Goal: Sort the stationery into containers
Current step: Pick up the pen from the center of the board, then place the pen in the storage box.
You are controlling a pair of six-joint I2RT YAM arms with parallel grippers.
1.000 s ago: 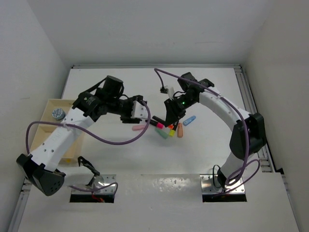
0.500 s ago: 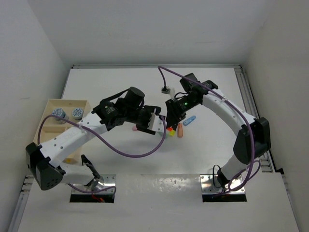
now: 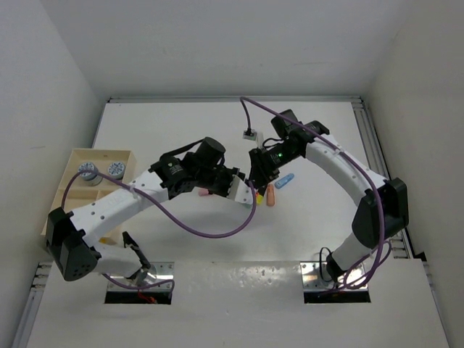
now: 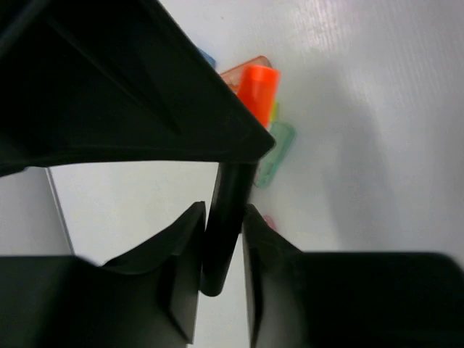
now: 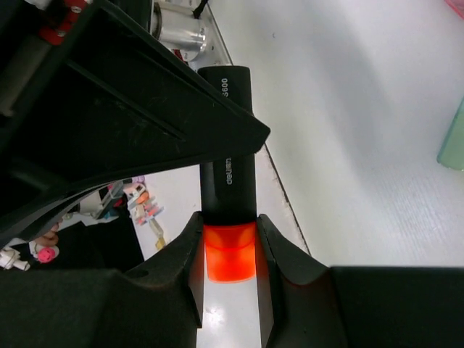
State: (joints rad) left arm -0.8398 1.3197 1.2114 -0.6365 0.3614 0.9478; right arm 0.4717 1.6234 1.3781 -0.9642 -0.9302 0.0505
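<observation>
White table (image 3: 181, 123), tray (image 3: 105, 151) at left edge, highlighters (image 5: 227, 174) central

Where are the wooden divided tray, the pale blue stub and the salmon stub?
light wooden divided tray (image 3: 105, 151): top view, far rim.
pale blue stub (image 3: 285, 180): top view, middle.
salmon stub (image 3: 270, 195): top view, middle.

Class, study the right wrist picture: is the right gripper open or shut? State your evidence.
Shut on the orange-ended highlighter: both fingers of the right gripper press against its orange end, no gap showing.
</observation>
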